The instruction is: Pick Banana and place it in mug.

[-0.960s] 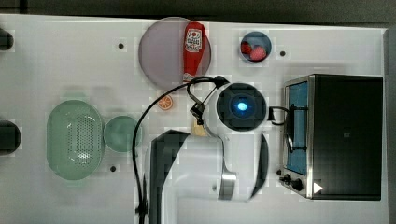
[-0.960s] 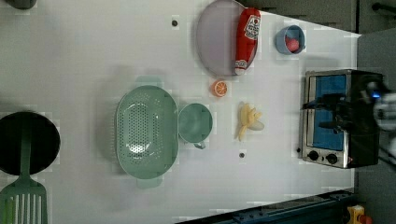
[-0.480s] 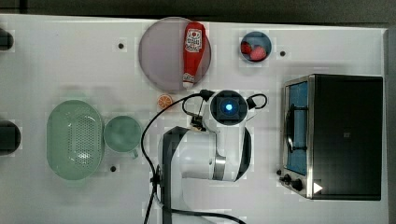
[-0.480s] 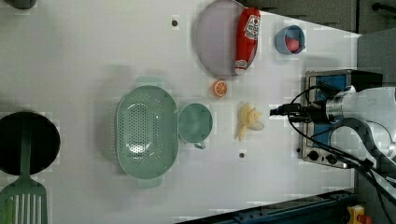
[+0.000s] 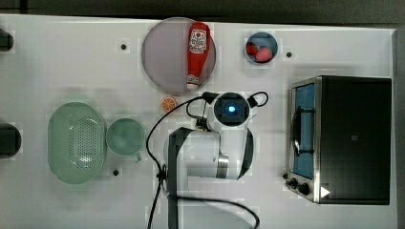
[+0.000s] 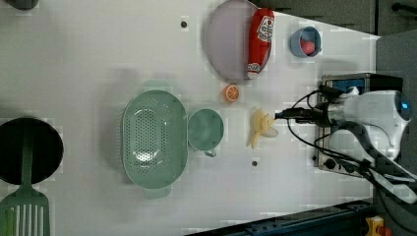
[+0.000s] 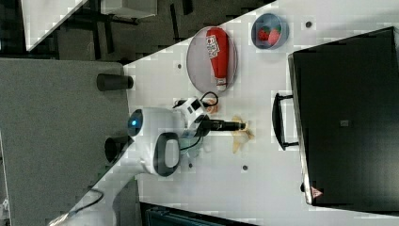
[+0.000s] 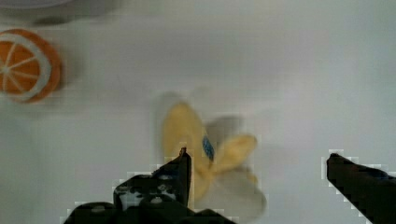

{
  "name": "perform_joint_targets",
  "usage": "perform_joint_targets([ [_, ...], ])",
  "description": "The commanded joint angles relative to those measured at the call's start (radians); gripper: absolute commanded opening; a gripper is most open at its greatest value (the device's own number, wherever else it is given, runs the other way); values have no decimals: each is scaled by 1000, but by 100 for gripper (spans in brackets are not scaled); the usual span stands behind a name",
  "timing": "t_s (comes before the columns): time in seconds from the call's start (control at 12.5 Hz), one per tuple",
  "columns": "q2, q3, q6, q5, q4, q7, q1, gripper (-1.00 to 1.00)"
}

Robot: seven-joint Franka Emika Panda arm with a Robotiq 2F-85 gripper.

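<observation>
We bring hand [image 8: 254, 186], fingers spread wide, over banana [image 8: 205, 158] lying on counter [image 6: 98, 59], left view's right of mug [image 6: 205, 129]. Risk: off-centre closing pushes fruit sideways.

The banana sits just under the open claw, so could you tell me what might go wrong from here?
The banana lies nearer one finger of the open claw, so closing could nudge it aside. Its splayed peel flaps may give a poor hold. The mug is narrow, beside the basket, so a drop could miss.
</observation>
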State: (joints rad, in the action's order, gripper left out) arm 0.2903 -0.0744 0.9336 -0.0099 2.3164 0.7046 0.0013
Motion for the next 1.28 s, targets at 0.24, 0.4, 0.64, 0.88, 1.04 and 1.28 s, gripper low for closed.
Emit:
perform_joint_targets([
  [0.24, 120, 14, 66, 12, 12, 44, 19, 100],
  [0.4, 118, 15, 69, 13, 15, 44, 19, 53],
  [0.64, 106, 15, 71, 14, 14, 43, 19, -30],
  [0.88, 12, 12, 68, 16, 2, 43, 14, -30],
  [1.04, -80, 13, 56, 16, 0, 34, 14, -30],
  [1.28, -228, 18, -89, 16, -30, 32, 19, -30],
])
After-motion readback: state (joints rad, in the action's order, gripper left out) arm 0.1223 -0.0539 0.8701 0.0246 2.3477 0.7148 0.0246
